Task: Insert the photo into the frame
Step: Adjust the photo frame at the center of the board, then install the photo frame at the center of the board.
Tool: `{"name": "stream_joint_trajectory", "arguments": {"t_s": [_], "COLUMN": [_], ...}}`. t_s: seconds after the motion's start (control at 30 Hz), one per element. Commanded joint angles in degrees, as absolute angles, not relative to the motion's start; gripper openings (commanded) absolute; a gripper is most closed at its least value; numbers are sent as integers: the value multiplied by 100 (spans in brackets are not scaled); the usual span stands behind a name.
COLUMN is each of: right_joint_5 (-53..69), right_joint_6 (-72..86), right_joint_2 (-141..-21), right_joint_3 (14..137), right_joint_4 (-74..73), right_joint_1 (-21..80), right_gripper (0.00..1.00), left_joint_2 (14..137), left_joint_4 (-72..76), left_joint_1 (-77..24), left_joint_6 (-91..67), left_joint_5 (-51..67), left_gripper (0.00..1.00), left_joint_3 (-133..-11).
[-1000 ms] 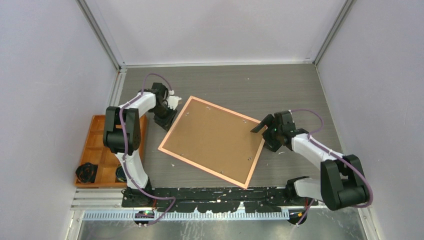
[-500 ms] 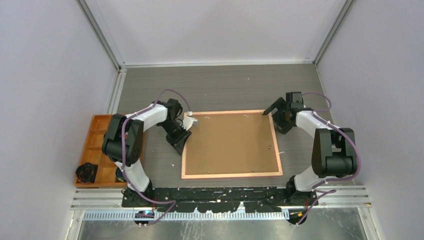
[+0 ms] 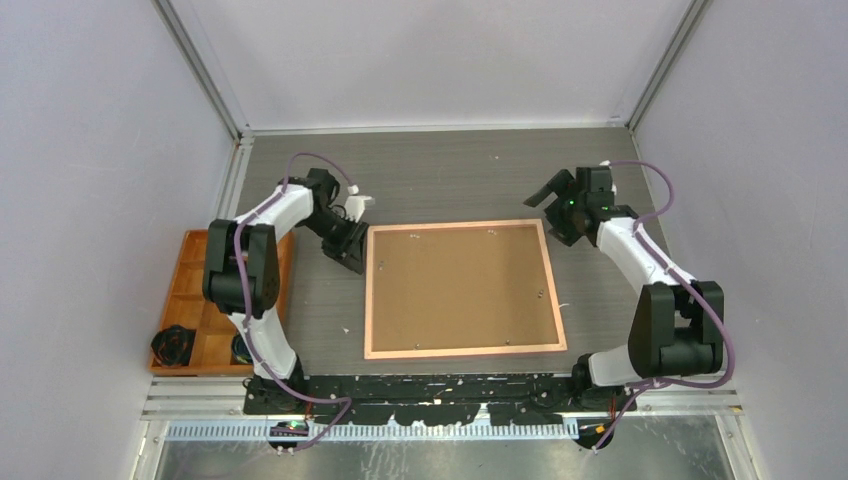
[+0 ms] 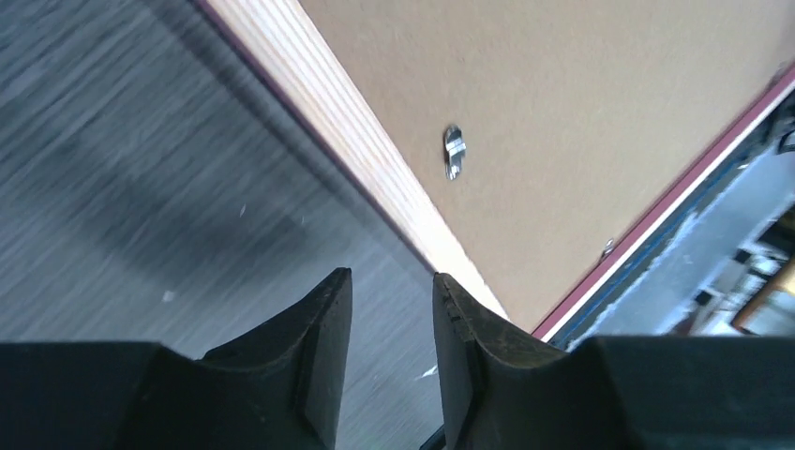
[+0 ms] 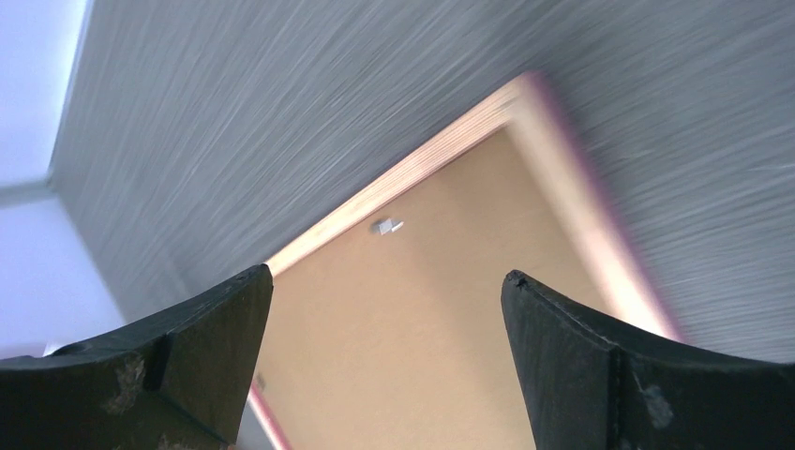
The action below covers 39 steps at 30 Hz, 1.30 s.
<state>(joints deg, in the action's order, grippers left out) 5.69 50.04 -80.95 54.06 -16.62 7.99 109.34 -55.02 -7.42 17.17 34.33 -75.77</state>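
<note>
L fingers (image 4: 323, 319) sit close together w/ a thin gap, nothing in it. The L gripper (image 4: 389, 281) hangs low over bare top, just beside the frame (image 4: 319, 103) at its left side. R fingers (image 5: 553, 337) are spread wide, also empty. The R gripper (image 5: 384, 277) is up off the top, a bit past the frame's corner that's nearest the far right corner of the worktop.

The frame lies flat, back up, in the middle of the worktop, a bit nearer the near edge, its sides lined up w/ the edges. The brown board (image 3: 460, 285) sits inside it, w/ small metal clips (image 4: 453, 152) round the rim. Can't see the photo anywhere. It may be under the board, can't tell. A tray (image 3: 190, 300) sits at the left edge.

What could go wrong, I think:
- Clips are tiny and flat. Fingers could slip off them.
- Nothing pins the frame. A push on 1 corner could spin or slide it.
- If the photo isn't in yet, the board must come out 1st. Lifting 1 side only could bend it.
</note>
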Motion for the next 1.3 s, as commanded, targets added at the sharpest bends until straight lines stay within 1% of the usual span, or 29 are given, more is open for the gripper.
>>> {"name": "stream_joint_trajectory", "arguments": {"t_s": [0.0, 0.13, 0.27, 0.37, 0.43, 0.63, 1.27], "right_joint_5": [735, 849, 961, 1035, 1092, 1166, 1281], "right_joint_6": [5623, 6125, 6431, 6626, 6712, 6842, 6966], "right_joint_2": [-8348, -9060, -9921, -10517, -10935, -11581, -11931], "right_joint_3": [5360, 5525, 6041, 6442, 6739, 7357, 7510], "right_joint_4": [-730, 55, 547, 795, 817, 828, 753], "right_joint_1": [1962, 2807, 3387, 3742, 3989, 4387, 4609], "right_gripper": [91, 85, 79, 77, 76, 71, 62], "left_joint_2": [11499, 11705, 11716, 11715, 11680, 11623, 11468], "left_joint_4": [-5652, -5540, -5444, -5407, -5317, -5190, -5019], "left_joint_1": [-756, -753, -725, -696, -687, -668, -668], "left_joint_6": [1329, 1248, 1205, 1168, 1136, 1072, 1072], "left_joint_5": [4349, 4346, 4313, 4223, 4114, 4053, 3817], "left_gripper": [37, 29, 20, 13, 13, 11, 9], "left_joint_3": [-7804, -7741, -7638, -7598, -7514, -7387, -7225]}}
